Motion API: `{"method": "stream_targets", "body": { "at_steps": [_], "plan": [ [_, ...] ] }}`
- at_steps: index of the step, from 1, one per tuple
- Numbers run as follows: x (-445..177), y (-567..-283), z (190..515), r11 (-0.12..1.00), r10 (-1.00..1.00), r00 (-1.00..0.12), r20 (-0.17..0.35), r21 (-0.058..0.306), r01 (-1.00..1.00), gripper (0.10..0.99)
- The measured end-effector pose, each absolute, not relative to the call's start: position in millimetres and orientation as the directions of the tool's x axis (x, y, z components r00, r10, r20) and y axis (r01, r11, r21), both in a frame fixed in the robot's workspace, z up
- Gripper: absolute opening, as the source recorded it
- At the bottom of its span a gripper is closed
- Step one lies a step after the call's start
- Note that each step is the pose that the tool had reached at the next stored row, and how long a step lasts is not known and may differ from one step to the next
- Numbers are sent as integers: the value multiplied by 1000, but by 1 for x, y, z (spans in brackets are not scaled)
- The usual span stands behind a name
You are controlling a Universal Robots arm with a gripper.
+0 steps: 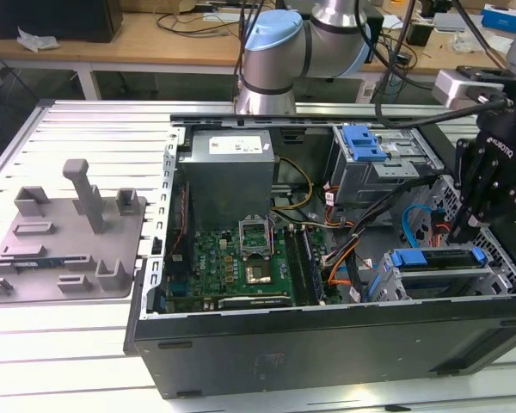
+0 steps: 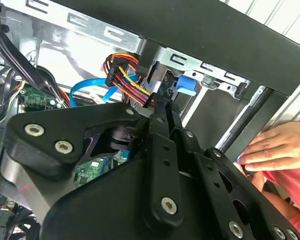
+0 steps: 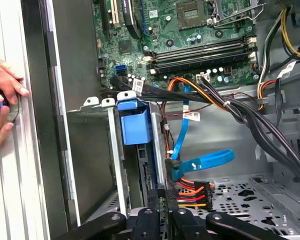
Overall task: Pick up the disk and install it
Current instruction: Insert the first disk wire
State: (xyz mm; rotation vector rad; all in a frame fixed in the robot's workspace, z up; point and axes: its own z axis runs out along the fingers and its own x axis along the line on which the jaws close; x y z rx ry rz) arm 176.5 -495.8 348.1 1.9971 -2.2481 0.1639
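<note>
Exterior view: the gripper (image 1: 458, 231) hangs nose-down inside the open computer case (image 1: 327, 340), at the exterior view's right, just above the lower drive cage (image 1: 451, 284).
Tool state: in both wrist views the fingers (image 2: 159, 135) are drawn together, with nothing visibly clamped between them.
Likely reason: a closed tip is narrow, so it fits the tight gap between cage wall and wiring; it looks suited to pressing rather than gripping.
Nearest neighbours: in the first wrist view the gripper (image 3: 163, 194) sits just beside a power connector (image 3: 192, 192) with red, orange and yellow leads, and a blue cable (image 3: 205, 160) loops close by.
Disk: the disk (image 3: 136, 127) stands on edge in the cage, with its blue bracket at the open end; the gripper does not hold it.
Progress: the disk looks inserted, but I cannot tell whether it is fully home.
Case: it lies on its side with the panel off, so the bays and motherboard (image 3: 190, 30) face the arm.
Hand: a person's hand (image 3: 2, 95) rests at the case's outer edge, well apart from the gripper.
</note>
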Motion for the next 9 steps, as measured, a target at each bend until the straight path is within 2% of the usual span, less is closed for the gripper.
{"method": "stream_targets", "body": {
  "at_steps": [9],
  "plan": [
    [176, -505, 350, 114, -981, -112, 158, 7, -993, 165]
  ]
}}
